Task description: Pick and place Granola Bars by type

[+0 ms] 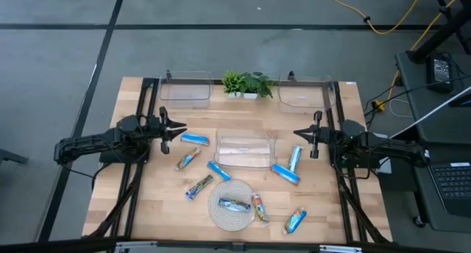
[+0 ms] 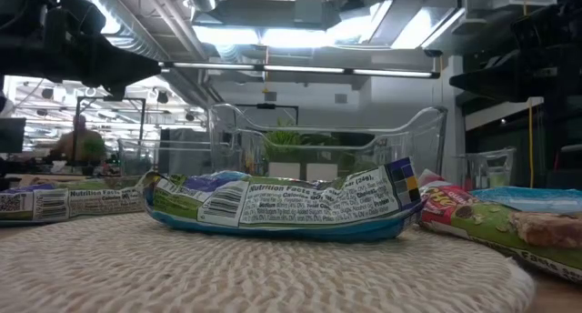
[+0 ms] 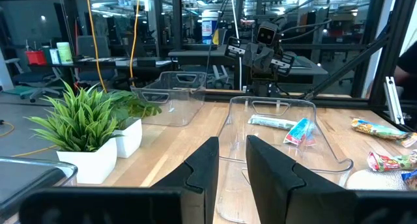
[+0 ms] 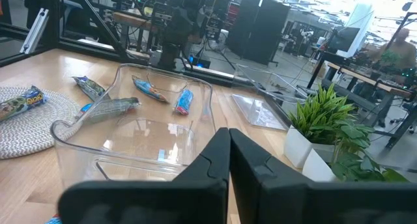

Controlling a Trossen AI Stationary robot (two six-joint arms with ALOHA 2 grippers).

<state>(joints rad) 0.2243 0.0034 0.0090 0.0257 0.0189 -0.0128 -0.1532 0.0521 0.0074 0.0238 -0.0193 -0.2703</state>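
Observation:
Several granola bars lie flat and scattered on the wooden table. Bright blue ones (image 1: 195,140) (image 1: 296,159) flank the middle clear bin (image 1: 245,151), and a printed one (image 1: 199,187) lies nearer the front. One bar rests on the round woven mat (image 1: 232,207) and another beside it; the low view shows one (image 2: 273,204) close up. My left gripper (image 1: 181,129) hovers level at the left side with a narrow gap between its fingers (image 3: 231,165) and nothing in it. My right gripper (image 1: 300,132) hovers level at the right side, shut (image 4: 229,160) and empty.
Two more clear bins (image 1: 185,87) (image 1: 303,91) stand along the far edge, with two small potted plants (image 1: 246,84) between them. One bar (image 1: 294,221) lies near the front right. Bare wood shows in front of each gripper.

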